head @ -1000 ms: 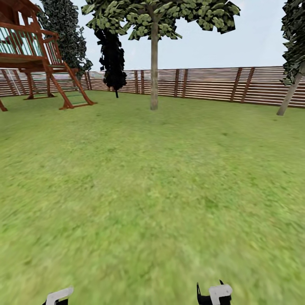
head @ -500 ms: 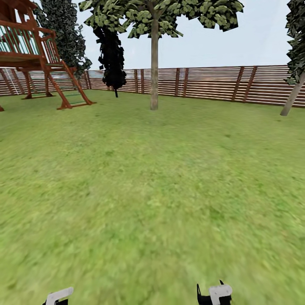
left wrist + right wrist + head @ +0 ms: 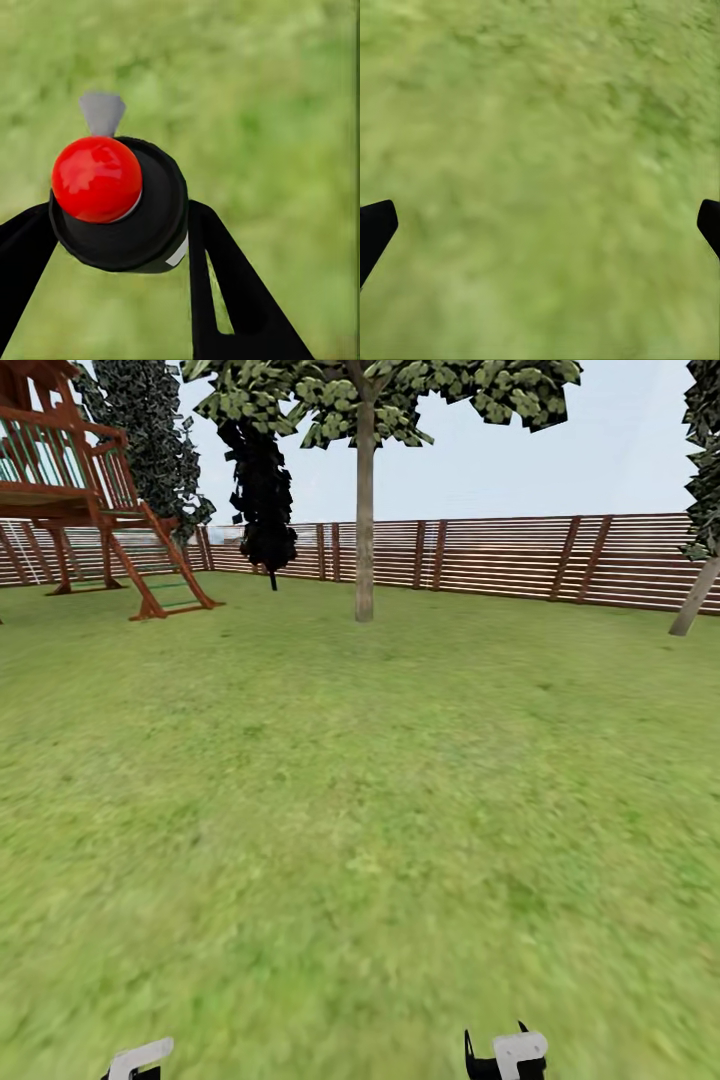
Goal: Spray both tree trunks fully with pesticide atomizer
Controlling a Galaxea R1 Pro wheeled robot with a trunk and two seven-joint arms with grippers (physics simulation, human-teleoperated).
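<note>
- Head view: the left hand [image 3: 140, 1057] is riding low at the lawn's [image 3: 330, 810] near edge; in its wrist view it is clamping the pesticide atomizer [image 3: 120, 202], red cap up.
- The nearer tree trunk [image 3: 364, 520] is standing straight ahead, well apart, by the fence [image 3: 500, 555].
- The right hand [image 3: 505, 1055] is hanging spread wide, empty.

A red-brown wooden play tower [image 3: 70, 480] with a slanted ladder [image 3: 165, 575] stands at the far left; a black cypress [image 3: 262, 490] rises just beside it.
</note>
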